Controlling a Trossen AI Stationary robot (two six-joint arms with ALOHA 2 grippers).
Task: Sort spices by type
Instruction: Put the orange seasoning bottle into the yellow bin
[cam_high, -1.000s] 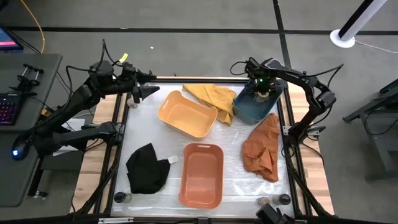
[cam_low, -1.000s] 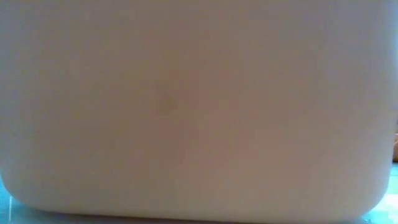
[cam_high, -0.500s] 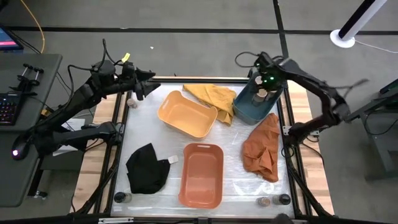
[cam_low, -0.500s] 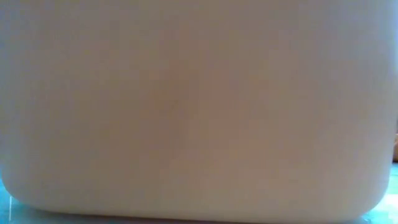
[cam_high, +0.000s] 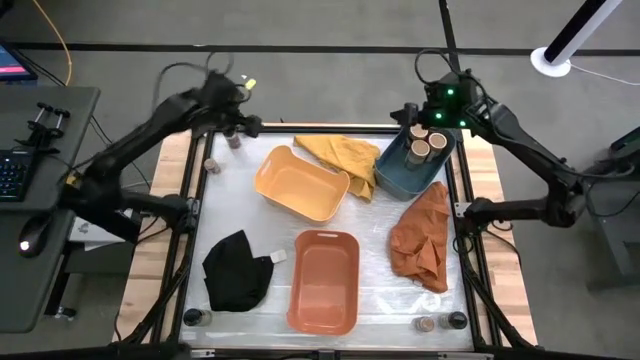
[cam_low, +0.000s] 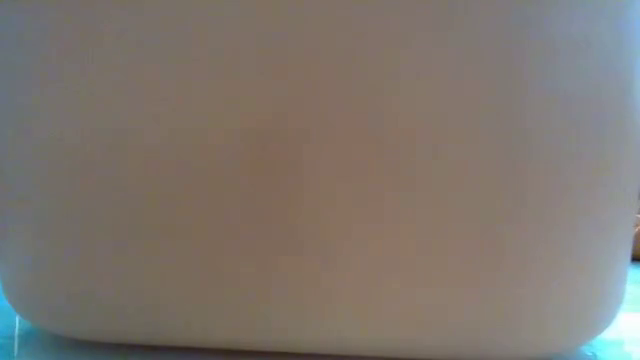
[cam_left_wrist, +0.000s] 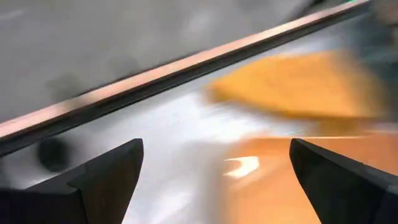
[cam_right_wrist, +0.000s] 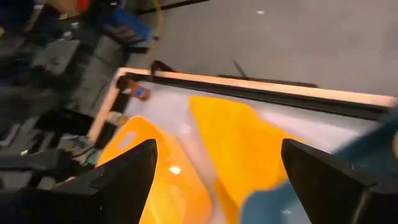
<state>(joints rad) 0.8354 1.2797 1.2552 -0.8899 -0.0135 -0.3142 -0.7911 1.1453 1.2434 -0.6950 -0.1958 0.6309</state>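
Three tan-topped spice jars stand upright in the blue tub at the far right. My right gripper hangs open above the tub's far edge, holding nothing. Two small jars stand at the far left corner; one shows as a dark blur in the left wrist view. My left gripper is open well above them and touches nothing. More jars stand along the near edge.
A yellow tub and an orange tub stand in the middle. A yellow cloth, an orange cloth and a black cloth lie around them. A pale tub wall fills the low view.
My right gripper has risen out of the blue tub toward the far edge and tipped up toward level; three jars now show in the tub. My left arm has swung over the far left corner and its gripper has tipped downward.
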